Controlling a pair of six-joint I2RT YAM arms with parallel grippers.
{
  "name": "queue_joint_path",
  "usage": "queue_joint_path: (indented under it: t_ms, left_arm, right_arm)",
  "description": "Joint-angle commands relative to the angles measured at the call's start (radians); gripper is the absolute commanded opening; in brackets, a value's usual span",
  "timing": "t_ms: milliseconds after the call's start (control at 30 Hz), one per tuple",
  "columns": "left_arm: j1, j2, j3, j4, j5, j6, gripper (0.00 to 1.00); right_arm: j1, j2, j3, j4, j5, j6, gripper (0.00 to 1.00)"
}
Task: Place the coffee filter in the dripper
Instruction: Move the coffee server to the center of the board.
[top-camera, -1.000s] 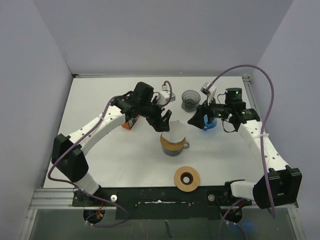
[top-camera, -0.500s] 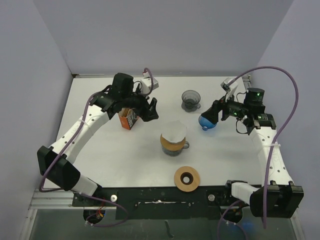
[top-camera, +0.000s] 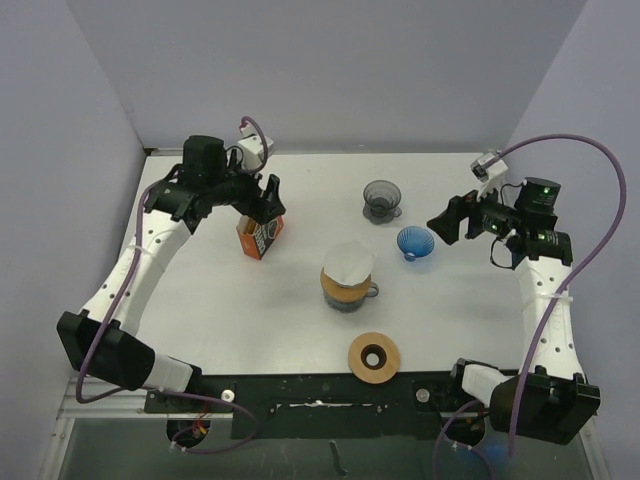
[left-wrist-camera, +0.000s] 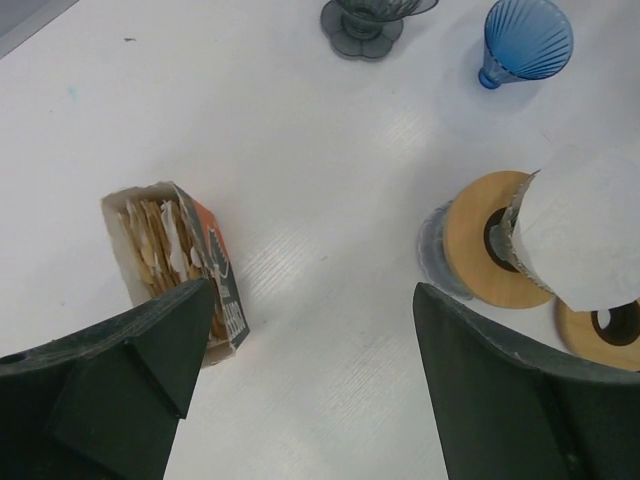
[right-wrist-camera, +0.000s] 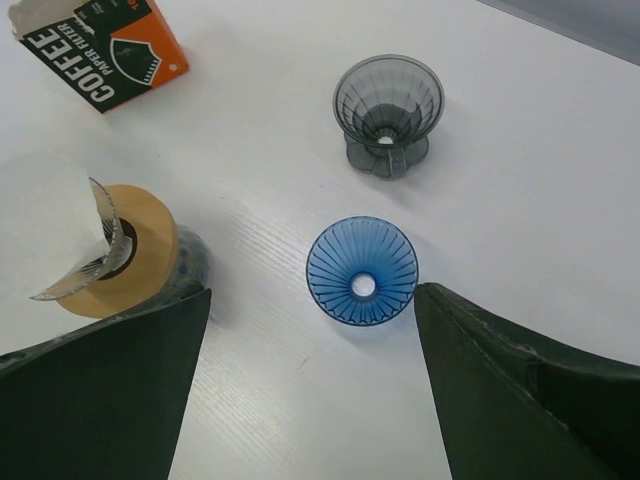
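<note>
A white paper coffee filter (top-camera: 348, 262) sits in the mouth of the glass dripper with a wooden collar (top-camera: 346, 290) at the table's middle. In the left wrist view the filter (left-wrist-camera: 585, 240) covers part of that collar (left-wrist-camera: 480, 250); in the right wrist view the filter (right-wrist-camera: 45, 235) leans over the collar (right-wrist-camera: 140, 250). My left gripper (top-camera: 268, 205) (left-wrist-camera: 310, 390) hangs open and empty above the orange filter box (top-camera: 258, 238) (left-wrist-camera: 175, 260). My right gripper (top-camera: 447, 222) (right-wrist-camera: 310, 380) is open and empty, just right of the blue dripper (top-camera: 415, 242) (right-wrist-camera: 362, 270).
A grey dripper (top-camera: 381, 200) (right-wrist-camera: 388, 105) stands behind the blue one. A loose wooden ring (top-camera: 374, 357) lies near the front edge. The filter box (right-wrist-camera: 100, 40) stands open and upright, with paper filters showing inside.
Both arms have drawn back from the centre, the left one to the back left over the box, the right one to the right. The blue dripper stays on the table; both grippers opened slightly wider.
</note>
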Motion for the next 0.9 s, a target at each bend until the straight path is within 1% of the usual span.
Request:
queue_joint_path:
  t_ms: [0, 67, 167, 267, 367, 433, 567, 700, 800, 867]
  left_arm:
    - [0.045, -0.032, 0.055, 0.011, -0.069, 0.022, 0.83]
    - [0.064, -0.029, 0.063, -0.001, -0.087, 0.025, 0.85]
    - [0.076, -0.047, 0.04, 0.001, -0.09, 0.034, 0.86]
    - [0.076, -0.092, -0.026, 0.039, -0.081, 0.05, 0.87]
    - [0.077, -0.147, -0.092, 0.074, -0.072, 0.071, 0.88]
    - [0.079, -0.19, -0.149, 0.104, -0.064, 0.083, 0.89]
    - [0.1, -0.226, -0.21, 0.137, -0.016, 0.1, 0.89]
    - [0.124, -0.225, -0.222, 0.144, 0.01, 0.094, 0.89]
    - [0.138, -0.213, -0.21, 0.145, 0.015, 0.093, 0.89]
    - [0.152, -0.2, -0.193, 0.14, 0.033, 0.089, 0.89]
  right_arm:
    - [-0.046, -0.001, 0.043, -0.041, 0.028, -0.073, 0.86]
    - [-0.067, -0.003, 0.036, -0.055, 0.036, -0.105, 0.86]
    - [-0.073, -0.009, 0.019, -0.079, 0.053, -0.173, 0.87]
    - [-0.063, 0.0, 0.006, -0.144, 0.032, -0.279, 0.88]
    - [-0.049, 0.024, 0.0, -0.21, -0.02, -0.38, 0.88]
    - [-0.031, 0.049, -0.006, -0.21, -0.029, -0.406, 0.89]
    - [0.049, 0.101, -0.015, -0.114, 0.024, -0.35, 0.89]
    - [0.172, 0.158, -0.034, 0.043, 0.169, -0.226, 0.89]
    - [0.207, 0.218, -0.024, 0.129, 0.226, -0.166, 0.88]
    - [0.221, 0.273, 0.017, 0.163, 0.262, -0.123, 0.86]
